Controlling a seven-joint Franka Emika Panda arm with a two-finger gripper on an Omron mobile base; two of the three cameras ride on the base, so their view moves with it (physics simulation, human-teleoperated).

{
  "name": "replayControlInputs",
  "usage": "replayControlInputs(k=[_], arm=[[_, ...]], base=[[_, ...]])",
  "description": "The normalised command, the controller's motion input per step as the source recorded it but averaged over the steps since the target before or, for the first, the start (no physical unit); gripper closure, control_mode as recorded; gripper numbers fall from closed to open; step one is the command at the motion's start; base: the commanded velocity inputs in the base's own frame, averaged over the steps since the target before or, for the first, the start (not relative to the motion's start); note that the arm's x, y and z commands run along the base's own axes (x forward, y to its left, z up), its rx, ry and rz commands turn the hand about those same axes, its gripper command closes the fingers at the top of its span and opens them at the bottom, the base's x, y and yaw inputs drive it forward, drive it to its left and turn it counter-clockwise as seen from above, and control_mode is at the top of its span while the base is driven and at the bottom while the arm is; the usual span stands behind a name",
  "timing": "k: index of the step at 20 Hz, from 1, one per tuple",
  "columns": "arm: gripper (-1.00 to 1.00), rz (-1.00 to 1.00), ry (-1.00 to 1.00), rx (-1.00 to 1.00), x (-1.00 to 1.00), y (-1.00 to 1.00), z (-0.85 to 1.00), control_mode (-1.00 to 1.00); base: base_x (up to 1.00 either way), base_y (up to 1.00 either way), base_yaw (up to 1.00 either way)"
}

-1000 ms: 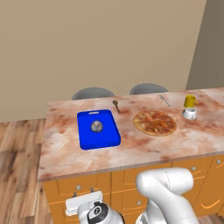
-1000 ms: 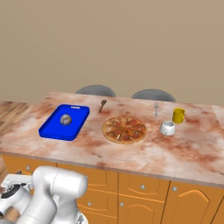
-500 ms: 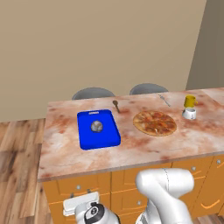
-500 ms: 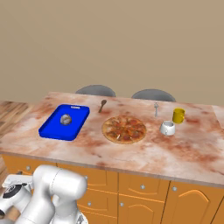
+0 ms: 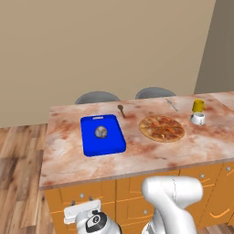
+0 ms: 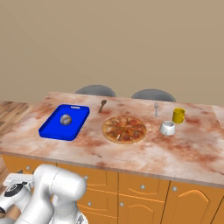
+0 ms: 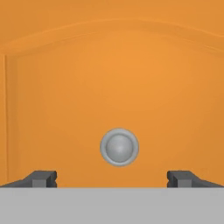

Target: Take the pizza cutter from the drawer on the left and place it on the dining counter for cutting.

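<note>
In the hand view my gripper is open, its two dark fingertips spread wide at the bottom. Straight ahead and close is the flat orange front of the drawer, shut. Its small round silver knob sits just above the gap between the fingertips, with nothing touching it. From the left base view the white hand hangs low before the cabinet fronts under the left end of the dining counter. The pizza cutter is hidden.
On the counter lie a blue cutting board with a grey round object, a pizza, a wooden spoon, a thin silver utensil, a yellow mug and a white cup. Two grey chairs stand behind.
The hand has crept slightly up and toward the cabinet front. The jaws have stayed wide open, and nothing on the counter has moved.
</note>
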Motion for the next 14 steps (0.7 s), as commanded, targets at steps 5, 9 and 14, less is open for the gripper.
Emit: replayControlInputs(k=[5, 9, 14], arm=[[-1.00, 0.00, 0.00, 0.00, 0.13, 0.00, 0.00, -1.00], [-1.00, 0.00, 0.00, 0.00, 0.06, 0.02, 0.00, -1.00], [-1.00, 0.00, 0.00, 0.00, 0.00, 0.00, 0.00, -1.00]], base=[[0.00, 0.00, 0.00], [0.00, 0.00, 0.00], [0.00, 0.00, 0.00]])
